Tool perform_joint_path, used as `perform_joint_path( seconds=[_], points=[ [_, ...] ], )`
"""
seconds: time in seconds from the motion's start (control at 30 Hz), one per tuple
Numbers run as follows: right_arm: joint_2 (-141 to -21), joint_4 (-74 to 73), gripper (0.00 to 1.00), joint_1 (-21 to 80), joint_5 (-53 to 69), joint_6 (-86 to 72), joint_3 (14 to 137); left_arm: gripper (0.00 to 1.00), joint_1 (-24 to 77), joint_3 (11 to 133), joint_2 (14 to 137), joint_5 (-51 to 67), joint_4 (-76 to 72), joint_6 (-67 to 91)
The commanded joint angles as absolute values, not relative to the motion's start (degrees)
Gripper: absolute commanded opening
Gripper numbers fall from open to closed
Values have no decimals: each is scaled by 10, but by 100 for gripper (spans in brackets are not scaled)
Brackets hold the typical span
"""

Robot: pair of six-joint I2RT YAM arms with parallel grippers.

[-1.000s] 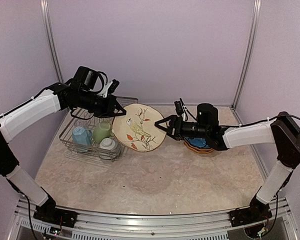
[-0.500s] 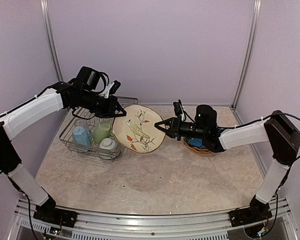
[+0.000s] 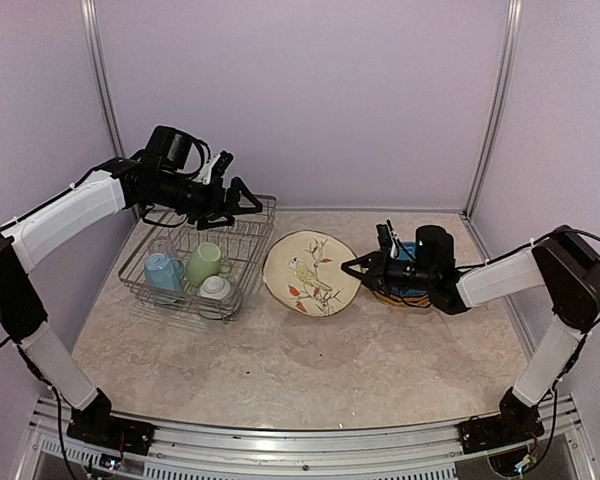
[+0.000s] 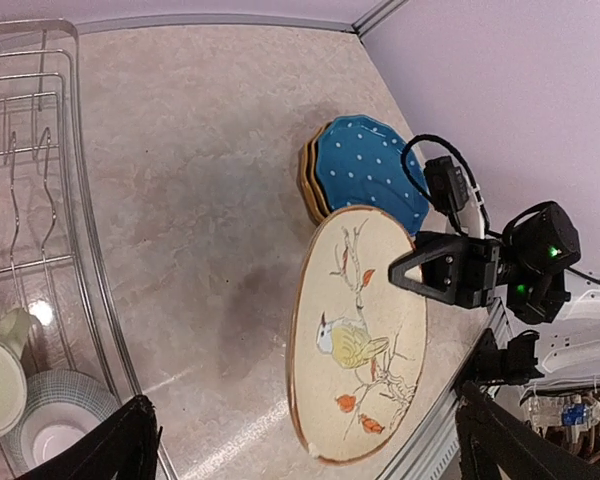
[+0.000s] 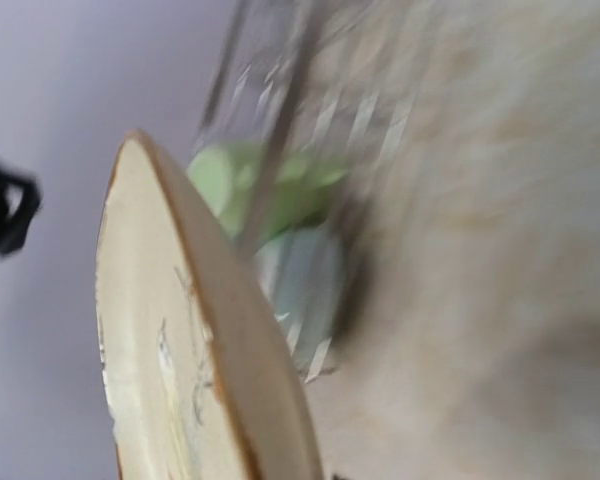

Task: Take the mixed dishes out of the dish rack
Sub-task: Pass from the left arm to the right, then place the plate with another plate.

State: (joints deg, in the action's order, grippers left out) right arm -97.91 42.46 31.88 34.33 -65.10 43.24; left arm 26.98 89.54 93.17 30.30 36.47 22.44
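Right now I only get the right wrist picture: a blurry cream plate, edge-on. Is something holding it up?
Observer: Yes. From above, the right hand is clamped on the rim of the cream plate, holding it tilted.
Visitor: And the green blur behind it?
Observer: That is a light green mug in the dish rack, next to a light blue cup and a small white cup.
Visitor: Where might the plate go?
Observer: Perhaps onto the blue dotted plate. The left wrist view shows it lying atop yellow plates, just behind the right hand.
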Motion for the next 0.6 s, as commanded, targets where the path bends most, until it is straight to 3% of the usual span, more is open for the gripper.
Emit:
perform_joint_path(
  seconds=[0.0, 0.27, 0.57],
  points=[
    [-878, 418, 0, 254, 336, -626, 406, 99, 271, 910, 911, 243, 393, 206],
    [-763, 139, 0, 120, 223, -490, 409, 99, 275, 924, 919, 204, 420, 203],
    [-798, 118, 0, 36, 258, -491, 418, 99, 283, 932, 933, 181, 435, 195]
  ],
)
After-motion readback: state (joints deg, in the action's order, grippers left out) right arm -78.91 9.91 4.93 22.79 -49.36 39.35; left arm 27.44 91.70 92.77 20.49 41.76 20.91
